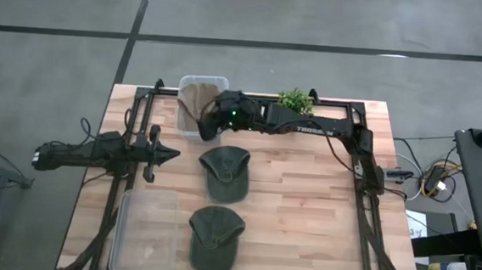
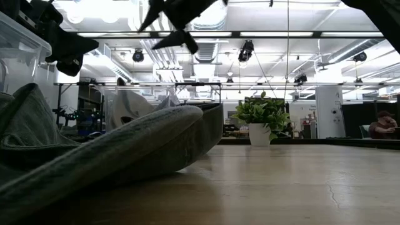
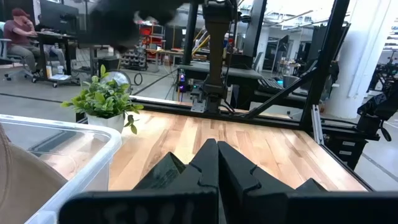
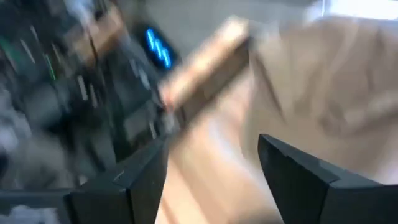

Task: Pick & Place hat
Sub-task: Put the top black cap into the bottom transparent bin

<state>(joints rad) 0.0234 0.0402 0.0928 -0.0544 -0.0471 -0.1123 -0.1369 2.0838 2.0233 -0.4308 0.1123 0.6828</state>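
Note:
A tan hat (image 1: 197, 98) lies inside a clear bin (image 1: 184, 122) at the table's far side, left of centre. My right gripper (image 1: 205, 126) hovers over the bin's near right corner. It is open, with nothing between its fingers (image 4: 211, 180), and the tan hat (image 4: 336, 74) shows beyond them. Two dark green hats lie flat on the table, one at the centre (image 1: 224, 173) and one nearer the front edge (image 1: 215, 238). My left gripper (image 1: 168, 155) waits shut at the table's left side, its fingertips together (image 3: 217, 168).
A small potted plant (image 1: 294, 100) stands at the far edge, right of the bin. An empty clear bin stands at the near left. Bare wood shows on the table's right half. A green hat (image 2: 125, 150) fills the low view's foreground.

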